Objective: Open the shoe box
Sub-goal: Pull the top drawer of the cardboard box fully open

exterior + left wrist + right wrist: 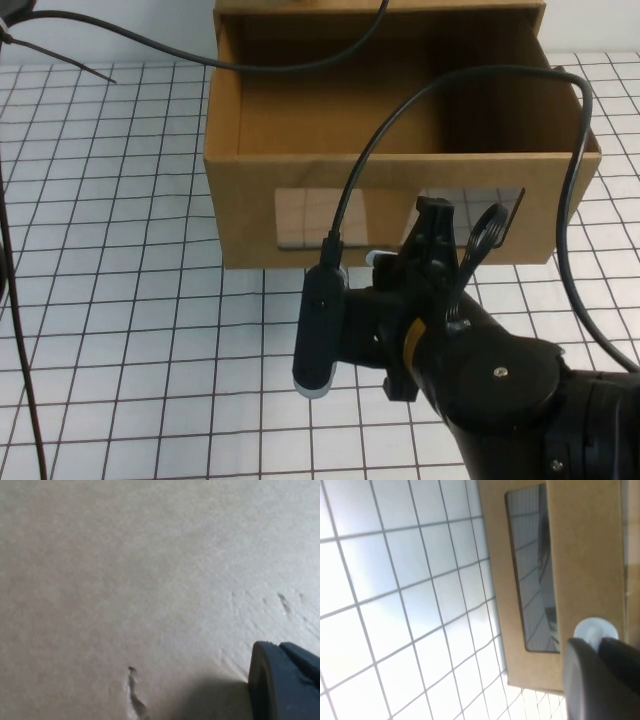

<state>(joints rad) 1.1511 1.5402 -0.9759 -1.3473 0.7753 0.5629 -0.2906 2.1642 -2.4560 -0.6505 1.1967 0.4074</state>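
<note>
The brown cardboard shoe box [300,180] stands at the back of the table with its top open and its inside bare. Its front wall carries a clear window [320,215]. My right gripper [432,215] is pressed against that front wall, in front of the window. In the right wrist view the right gripper [600,642] is shut on a small white knob [594,629] fixed to the box front [580,555]. The left gripper [281,650] is seen only in its own wrist view. It hangs over a plain beige surface, its fingers together with nothing between them.
The white gridded tabletop [120,300] spreads to the left of and in front of the box. Black cables [575,180] loop over the box and along the left edge. The right arm's bulky forearm [500,390] fills the near right corner.
</note>
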